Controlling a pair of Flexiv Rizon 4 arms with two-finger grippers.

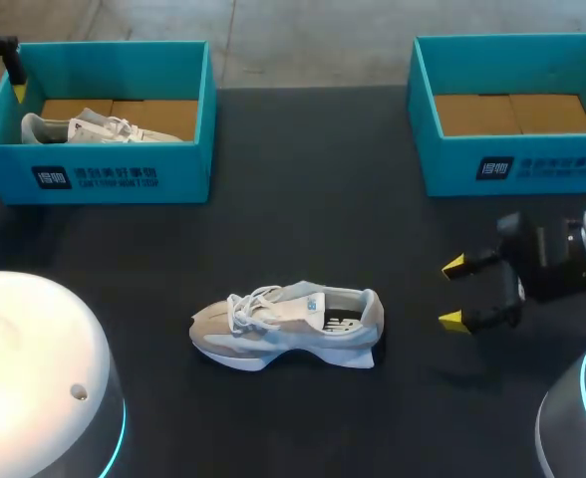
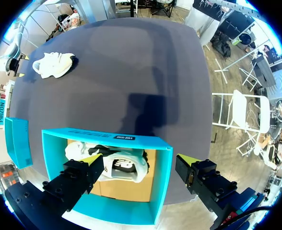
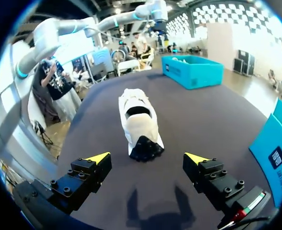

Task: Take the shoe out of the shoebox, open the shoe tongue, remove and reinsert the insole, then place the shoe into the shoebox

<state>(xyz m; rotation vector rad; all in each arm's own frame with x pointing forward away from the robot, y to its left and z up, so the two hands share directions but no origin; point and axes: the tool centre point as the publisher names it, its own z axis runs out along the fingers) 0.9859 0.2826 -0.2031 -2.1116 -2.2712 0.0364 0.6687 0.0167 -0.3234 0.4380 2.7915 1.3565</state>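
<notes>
A light grey and white shoe (image 1: 288, 324) lies on its sole in the middle of the dark table, toe to the left, its tongue and laces up. In the right wrist view this shoe (image 3: 140, 122) sits ahead of my right gripper (image 3: 148, 157), heel nearest, not touched. My right gripper (image 1: 452, 293) hovers open to the right of the shoe. My left gripper (image 2: 140, 160) hangs open over the left teal shoebox (image 2: 162, 177), where a second white shoe (image 2: 117, 165) lies. That box (image 1: 124, 174) stands at the back left.
A second teal shoebox (image 1: 512, 159) stands at the back right with only a cardboard floor inside. The bases of my two arms (image 1: 34, 378) fill the front corners. Open dark tabletop surrounds the middle shoe.
</notes>
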